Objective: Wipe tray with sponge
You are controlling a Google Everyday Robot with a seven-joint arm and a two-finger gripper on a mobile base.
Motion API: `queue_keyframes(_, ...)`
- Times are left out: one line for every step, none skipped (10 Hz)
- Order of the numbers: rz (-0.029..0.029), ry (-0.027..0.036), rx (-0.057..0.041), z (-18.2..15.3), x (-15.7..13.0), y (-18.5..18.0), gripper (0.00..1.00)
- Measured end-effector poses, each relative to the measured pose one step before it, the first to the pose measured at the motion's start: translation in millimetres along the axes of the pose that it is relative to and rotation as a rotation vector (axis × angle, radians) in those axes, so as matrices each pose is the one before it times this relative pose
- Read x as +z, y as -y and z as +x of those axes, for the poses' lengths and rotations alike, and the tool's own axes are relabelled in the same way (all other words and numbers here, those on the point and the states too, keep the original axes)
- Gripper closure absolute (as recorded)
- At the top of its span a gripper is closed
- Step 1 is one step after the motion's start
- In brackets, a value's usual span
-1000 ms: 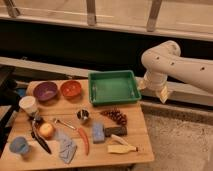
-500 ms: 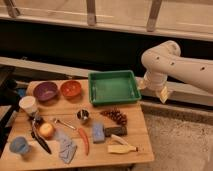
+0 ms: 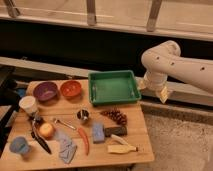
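The hand (image 3: 153,90) hangs past the right edge of the surface (image 3: 137,150), just beside the one green tray (image 3: 114,90). Its two fingers are spread wide and hold nothing. One light-blue sponge (image 3: 98,133) lies nearer the front, just beside a dark block (image 3: 116,130). There are two bowls left of the tray: a purple bowl (image 3: 45,91) and an orange bowl (image 3: 70,88). Nothing has shifted since a second ago.

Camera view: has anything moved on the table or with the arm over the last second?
Nothing visibly changed. The gripper hangs open and empty just off the right end of the tray, past the table edge, where it was a second ago. The sponge lies untouched on the table in front of the tray, and the other items have kept their places.
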Motion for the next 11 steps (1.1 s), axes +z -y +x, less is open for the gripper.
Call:
queue_keyframes(0.00005,0.00003,0.00003,-0.03,0.02,0.02,0.2)
queue_keyframes(-0.00007,0.00004,-0.00005,0.0,-0.03,-0.03,0.2)
queue_keyframes(0.00003,-0.00001,0.00007,0.0,0.0,0.02,0.2)
queue_keyframes(0.00002,-0.00001,-0.00002,0.01,0.01,0.01,0.2)
queue_keyframes(0.00008,0.00006,-0.00024,0.07,-0.02,-0.03,0.2)
queue_keyframes(-0.00119,0.00109,-0.00203,0.14,-1.02,-0.52,0.2)
queue_keyframes(-0.00405,-0.00125,-0.01897,2.7,-2.41,-1.17,0.2)
queue_keyframes(-0.00639,-0.00731,-0.0207,8.9,-2.24,-2.95,0.2)
queue_keyframes(-0.01175,-0.00761,-0.03165,12.58,-2.23,-6.03,0.2)
queue_keyframes(-0.01852,-0.02173,-0.04321,21.68,-0.6,-10.16,0.2)
queue_keyframes(-0.01083,-0.01718,-0.03022,14.57,1.79,-7.32,0.2)
